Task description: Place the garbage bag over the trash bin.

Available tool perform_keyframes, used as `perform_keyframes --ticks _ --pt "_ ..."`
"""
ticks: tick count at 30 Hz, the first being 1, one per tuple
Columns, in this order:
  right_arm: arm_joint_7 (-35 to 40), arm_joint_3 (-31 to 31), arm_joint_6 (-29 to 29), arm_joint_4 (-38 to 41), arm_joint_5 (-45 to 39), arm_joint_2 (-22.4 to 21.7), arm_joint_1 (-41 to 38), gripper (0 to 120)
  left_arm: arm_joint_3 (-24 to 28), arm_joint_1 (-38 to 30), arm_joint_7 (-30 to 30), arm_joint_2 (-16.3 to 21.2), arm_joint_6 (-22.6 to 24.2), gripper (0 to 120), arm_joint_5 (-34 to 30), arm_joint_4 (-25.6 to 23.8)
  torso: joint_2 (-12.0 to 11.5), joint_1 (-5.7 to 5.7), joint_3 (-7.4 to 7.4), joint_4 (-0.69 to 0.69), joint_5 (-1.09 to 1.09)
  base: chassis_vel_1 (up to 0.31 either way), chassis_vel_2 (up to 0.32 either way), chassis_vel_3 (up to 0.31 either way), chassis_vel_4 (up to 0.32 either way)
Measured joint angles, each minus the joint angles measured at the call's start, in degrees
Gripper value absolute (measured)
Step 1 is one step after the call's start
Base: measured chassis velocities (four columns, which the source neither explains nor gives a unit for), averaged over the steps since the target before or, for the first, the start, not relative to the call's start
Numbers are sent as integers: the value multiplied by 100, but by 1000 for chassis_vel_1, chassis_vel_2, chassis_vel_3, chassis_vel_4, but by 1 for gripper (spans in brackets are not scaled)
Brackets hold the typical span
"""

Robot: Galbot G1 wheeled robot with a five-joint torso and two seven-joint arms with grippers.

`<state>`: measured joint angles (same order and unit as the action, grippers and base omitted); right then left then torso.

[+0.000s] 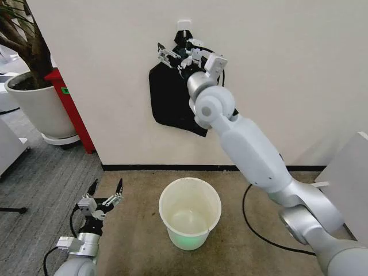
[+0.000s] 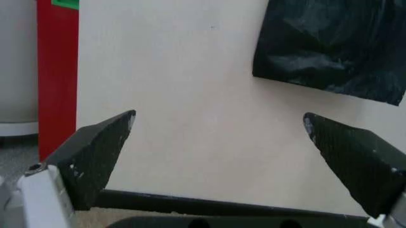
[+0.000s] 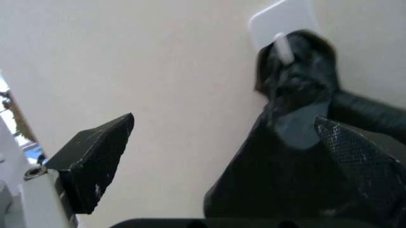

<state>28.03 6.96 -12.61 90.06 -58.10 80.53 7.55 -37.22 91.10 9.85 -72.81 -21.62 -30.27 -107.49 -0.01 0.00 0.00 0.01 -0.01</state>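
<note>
Head view: a round cream bin stands on the carpet below a glossy black bag hung from a wall hook. The right gripper reaches up beside its knot, fingers apart. The left gripper waits low, open.

Right wrist view: the crinkly bag lies against one finger, ungripped.

Left wrist view: the bag's lower edge hangs well beyond the spread fingers.

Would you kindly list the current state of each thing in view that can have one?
garbage bag: hanging on the wall hook, knotted at top, not on the bin.
trash bin: upright on the floor, unlined, nothing inside.
right gripper: open, raised at the bag's top by the hook.
left gripper: open, low, left of the bin, holding nothing.
</note>
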Motion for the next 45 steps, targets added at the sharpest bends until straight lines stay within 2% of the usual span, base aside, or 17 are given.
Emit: perform_keyframes --ticks 19,23,37,45 --pt "-142 -458 112 -771 212 398 -64 100 12 60 5 -46 -50 100 67 60 0 0 0 0 1 0 0 0 0" --pt "-151 -475 120 -797 229 401 -64 94 11 63 5 -56 -60 100 70 65 0 0 0 -1 1 0 0 0 0" --pt "-197 -553 157 -799 369 445 98 39 -5 58 -19 -25 -62 100 74 59 0 0 0 0 1 0 0 0 0" --pt "-193 -535 155 -717 372 391 119 17 3 46 -26 -27 -61 100 74 59 0 0 0 -1 1 0 0 0 0"
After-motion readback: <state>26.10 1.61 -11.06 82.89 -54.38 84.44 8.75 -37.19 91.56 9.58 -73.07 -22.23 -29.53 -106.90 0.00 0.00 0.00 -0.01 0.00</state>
